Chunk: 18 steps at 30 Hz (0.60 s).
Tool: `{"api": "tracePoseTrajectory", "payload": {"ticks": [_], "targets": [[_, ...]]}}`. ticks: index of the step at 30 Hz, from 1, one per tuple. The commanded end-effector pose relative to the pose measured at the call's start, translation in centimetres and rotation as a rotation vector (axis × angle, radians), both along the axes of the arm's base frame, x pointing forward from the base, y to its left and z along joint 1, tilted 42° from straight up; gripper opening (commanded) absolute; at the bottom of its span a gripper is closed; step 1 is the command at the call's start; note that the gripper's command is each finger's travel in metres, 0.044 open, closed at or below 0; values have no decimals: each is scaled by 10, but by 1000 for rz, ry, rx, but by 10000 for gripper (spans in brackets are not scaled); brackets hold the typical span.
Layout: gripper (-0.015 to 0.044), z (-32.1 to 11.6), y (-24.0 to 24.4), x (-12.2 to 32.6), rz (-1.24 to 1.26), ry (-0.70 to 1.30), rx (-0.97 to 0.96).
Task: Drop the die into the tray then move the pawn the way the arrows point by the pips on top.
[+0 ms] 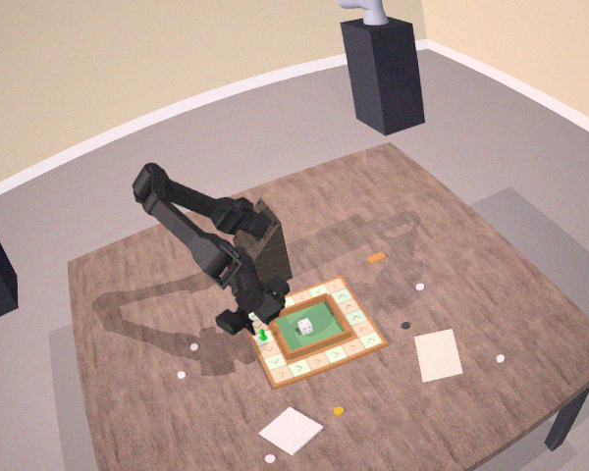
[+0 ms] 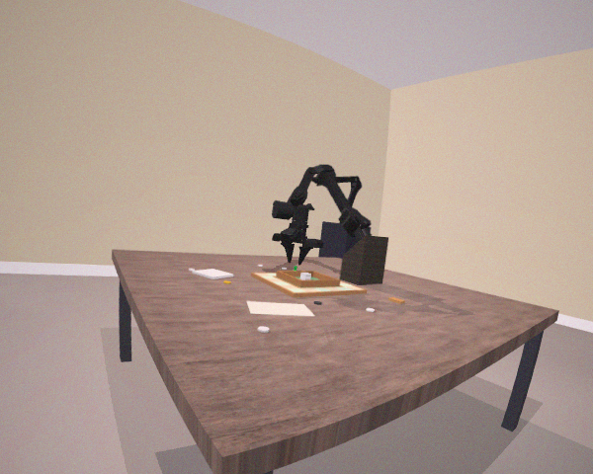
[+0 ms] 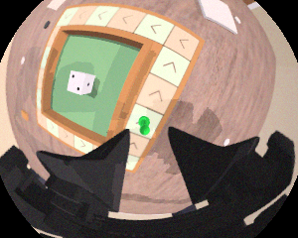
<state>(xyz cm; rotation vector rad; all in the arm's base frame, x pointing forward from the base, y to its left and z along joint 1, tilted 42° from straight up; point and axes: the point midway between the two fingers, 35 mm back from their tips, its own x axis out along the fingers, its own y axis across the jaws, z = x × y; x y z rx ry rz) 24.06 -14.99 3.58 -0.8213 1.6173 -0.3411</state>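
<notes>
The white die (image 1: 304,326) (image 2: 305,276) (image 3: 80,82) rests on the green floor of the dice tray (image 1: 321,345) (image 3: 137,81). Dark pips show on it, but its top number cannot be read surely. The green pawn (image 1: 262,335) (image 2: 295,268) (image 3: 144,125) stands upright on a pale green square on the left side of the board (image 1: 335,354) (image 3: 170,65) in the top view. My gripper (image 1: 259,328) (image 2: 295,263) (image 3: 149,131) is partly open and empty, fingers pointing down just above the pawn. In the wrist view the pawn shows between the fingertips.
A white tile (image 1: 291,430) (image 2: 212,274), a cream sheet (image 1: 438,354) (image 2: 280,308), an orange block (image 1: 376,257) (image 2: 396,299), a yellow disc (image 1: 338,410), a dark disc (image 1: 405,325) and several white discs lie around the board. The tray walls rise beside the pawn.
</notes>
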Motion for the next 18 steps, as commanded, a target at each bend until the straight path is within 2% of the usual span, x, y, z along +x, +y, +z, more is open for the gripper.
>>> {"api": "tracePoseTrajectory", "payload": {"ticks": [1, 17, 18], "targets": [[200, -10, -5, -4, 2, 19, 4], [200, -25, -19, -6, 2, 19, 1], [174, -25, -19, -6, 2, 19, 1]]}}
